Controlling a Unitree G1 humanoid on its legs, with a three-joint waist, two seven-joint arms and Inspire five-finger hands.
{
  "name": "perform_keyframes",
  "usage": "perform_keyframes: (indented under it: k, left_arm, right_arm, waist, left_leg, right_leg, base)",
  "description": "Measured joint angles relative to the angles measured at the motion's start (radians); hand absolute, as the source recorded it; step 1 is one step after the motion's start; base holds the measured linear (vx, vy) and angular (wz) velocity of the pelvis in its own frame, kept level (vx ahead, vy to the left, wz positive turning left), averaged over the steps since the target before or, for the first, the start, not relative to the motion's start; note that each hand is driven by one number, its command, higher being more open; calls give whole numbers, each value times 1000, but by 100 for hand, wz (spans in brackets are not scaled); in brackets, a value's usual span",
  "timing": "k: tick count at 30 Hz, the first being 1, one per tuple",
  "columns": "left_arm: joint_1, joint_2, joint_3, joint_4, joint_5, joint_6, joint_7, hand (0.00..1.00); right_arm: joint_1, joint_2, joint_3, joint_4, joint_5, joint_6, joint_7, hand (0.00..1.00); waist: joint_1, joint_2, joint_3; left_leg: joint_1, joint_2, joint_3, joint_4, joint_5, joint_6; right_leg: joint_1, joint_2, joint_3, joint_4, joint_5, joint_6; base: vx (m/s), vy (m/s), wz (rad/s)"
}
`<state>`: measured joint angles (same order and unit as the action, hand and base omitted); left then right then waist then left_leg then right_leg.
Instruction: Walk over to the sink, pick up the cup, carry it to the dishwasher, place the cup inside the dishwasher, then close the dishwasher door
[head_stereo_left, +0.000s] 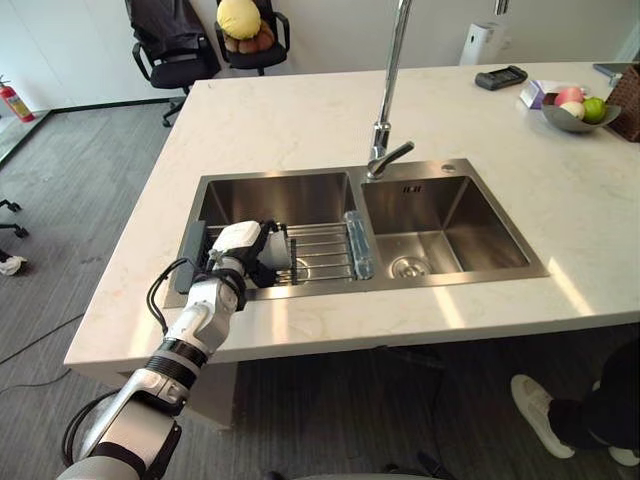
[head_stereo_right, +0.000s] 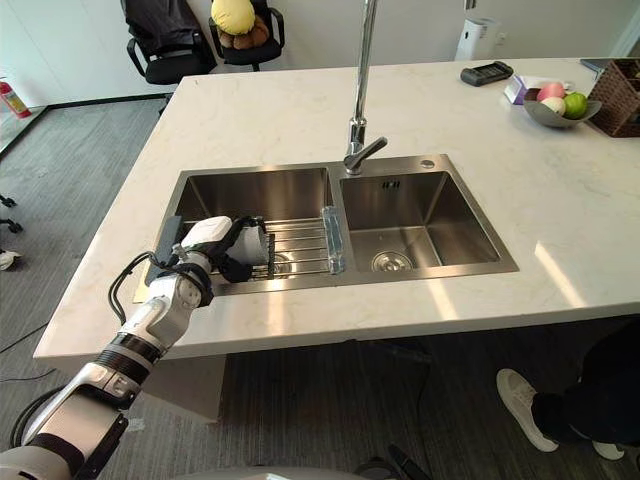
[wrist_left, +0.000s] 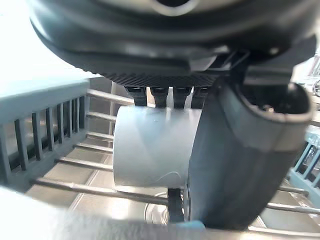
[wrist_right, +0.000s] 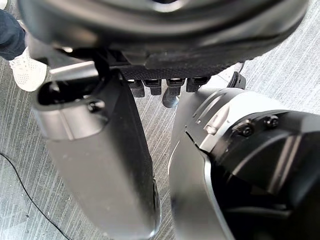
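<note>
Left hand (head_stereo_left: 241, 246) is closing round the cup (wrist_left: 150, 147), thumb before it, fingers behind, rack (head_stereo_left: 325, 250) beneath, in the sink (head_stereo_left: 450, 172).

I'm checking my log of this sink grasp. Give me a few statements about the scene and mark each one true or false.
1. The left robot hand has its fingers and thumb round the cup. True.
2. The cup is in the right-hand basin. False: it is in the sink's left basin, over the wire rack.
3. A bowl of fruit stands on the counter. True.
4. The tap stands at the counter's left edge. False: it stands behind the sink, between the two basins.
</note>
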<state>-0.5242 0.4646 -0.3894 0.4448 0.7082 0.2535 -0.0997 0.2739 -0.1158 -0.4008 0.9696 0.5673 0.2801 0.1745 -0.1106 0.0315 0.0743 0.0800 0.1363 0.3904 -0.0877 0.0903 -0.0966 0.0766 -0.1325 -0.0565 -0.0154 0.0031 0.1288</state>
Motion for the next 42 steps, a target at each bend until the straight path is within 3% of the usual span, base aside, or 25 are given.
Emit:
perform_keyframes:
  k: [7,19,22,28,30,33,35,38,42]
  left_arm:
    - [-14,-6,-11,55,93,-49,35,0]
    - [-15,9,-44,81,118,-109,88,0]
    - [-16,44,-91,91,72,-148,167,0]
    - [34,106,-141,50,-207,-202,395,0]
    - [93,141,-118,-62,-289,-230,459,0]
    - [180,161,0,-322,-422,-315,524,0]
    - [221,155,121,-504,-554,-409,565,0]
    - [268,107,303,-702,-664,-491,583,0]
    - [334,23,423,-848,-806,-554,579,0]
  right_arm:
    - [-8,-4,26,9,1,-10,-3,100]
    - [-25,-32,100,42,29,-31,-5,100]
    - [-28,-34,103,45,29,-40,-2,100]
    - [-39,-34,100,66,39,-59,6,100]
    - [-37,-33,95,66,43,-65,9,100]
    - [-28,-26,51,79,56,-65,11,100]
    - [-17,-13,8,85,56,-64,12,100]
    - [-4,6,-46,85,35,-62,15,100]
    - [14,23,-112,102,-5,-56,16,100]
  waist:
    - [-13,2,6]
    - [-15,11,15]
    - [-18,17,19]
    - [-17,22,27]
    - [-10,26,29]
    - [28,28,31]
    - [56,29,31]
    - [81,29,30]
    - [124,29,6]
  left_leg:
    - [0,-1,-28,0,-5,-4]
    - [0,-1,-31,0,-8,-8]
    - [-1,-2,-41,0,-12,-8]
    - [-18,-7,-93,0,-12,-3]
    - [-23,-7,-102,0,-11,-2]
    - [-29,-11,-139,1,-11,-1]
    - [-28,-14,-164,2,-10,1]
    - [-25,-15,-198,4,-8,3]
    - [-24,-17,-224,4,-8,3]
  right_leg:
    - [-1,2,1,-1,0,0]
    - [-1,2,2,-1,0,0]
    - [-3,2,2,-2,-1,0]
    - [-5,0,-18,-4,0,1]
    - [-4,0,-39,-4,-1,1]
    - [3,-4,-71,3,-8,4]
    - [13,-8,-98,21,-24,3]
    - [26,-12,-130,47,-47,1]
    - [42,-13,-159,54,-60,2]
  base:
    - [0,0,0]
    - [-3,-1,0]
    - [0,0,0]
    - [11,-11,8]
    - [9,-19,14]
    - [3,-16,23]
    - [-26,-7,34]
    - [-29,-11,33]
    - [-16,-16,22]
